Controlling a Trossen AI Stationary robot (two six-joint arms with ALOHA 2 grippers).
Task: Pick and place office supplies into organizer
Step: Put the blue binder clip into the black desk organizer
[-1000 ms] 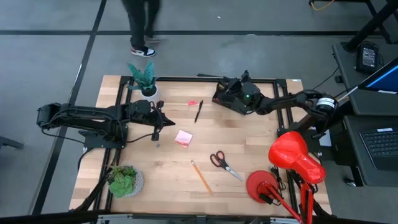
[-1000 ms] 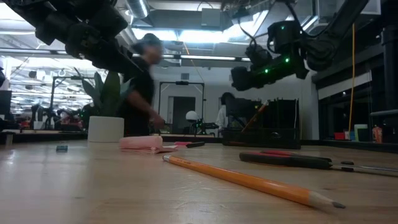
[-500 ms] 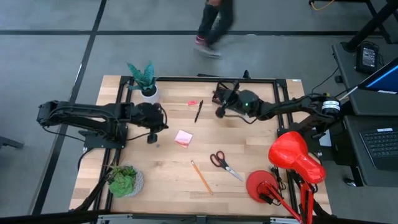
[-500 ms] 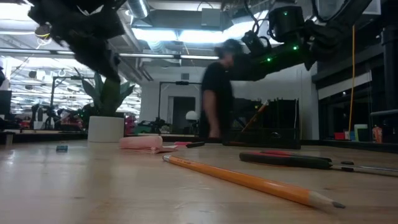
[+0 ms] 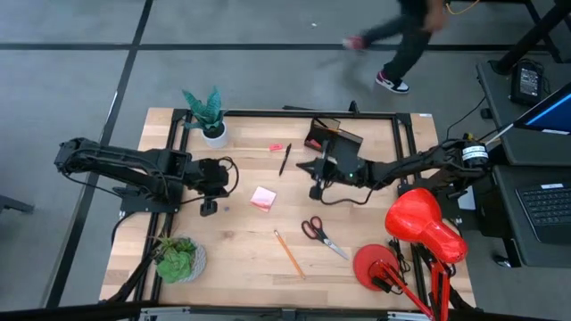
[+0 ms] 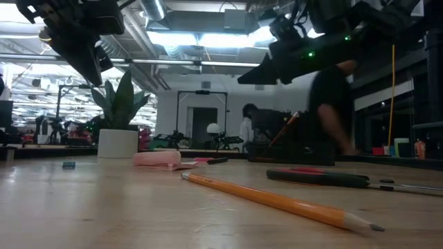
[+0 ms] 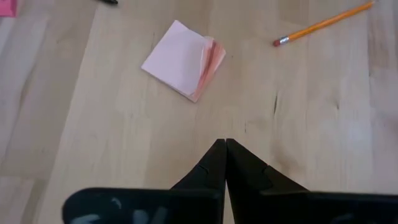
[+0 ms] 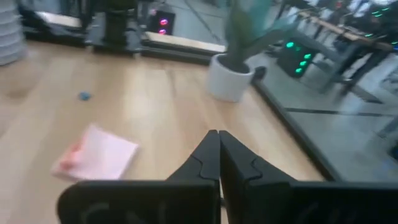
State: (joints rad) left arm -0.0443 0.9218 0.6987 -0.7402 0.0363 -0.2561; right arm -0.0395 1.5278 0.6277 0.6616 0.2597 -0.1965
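On the wooden table lie a pink sticky-note pad [image 5: 263, 198], a black pen [image 5: 285, 159], a small pink eraser [image 5: 276, 147], red-handled scissors [image 5: 317, 232] and an orange pencil [image 5: 288, 253]. The black organizer [image 5: 335, 135] stands at the far side. My left gripper [image 5: 228, 172] hangs shut above the table, left of the pad [image 7: 183, 59], holding nothing. My right gripper [image 5: 305, 167] is shut and empty too. It hovers between the organizer and the pad [image 8: 96, 152], pointing toward the table's left.
A potted plant in a white pot [image 5: 211, 120] stands at the far left and a second plant [image 5: 178, 259] at the near left. A red desk lamp [image 5: 415, 227] fills the near right corner. A tiny blue item [image 6: 68, 164] lies on the table. A person [image 5: 401, 40] walks beyond the far edge.
My right gripper has swung away from the organizer, out over the table toward its middle and left. My left gripper has drawn back toward the table's left edge and tipped to point more steeply down. A person has walked along the far side from left to right.
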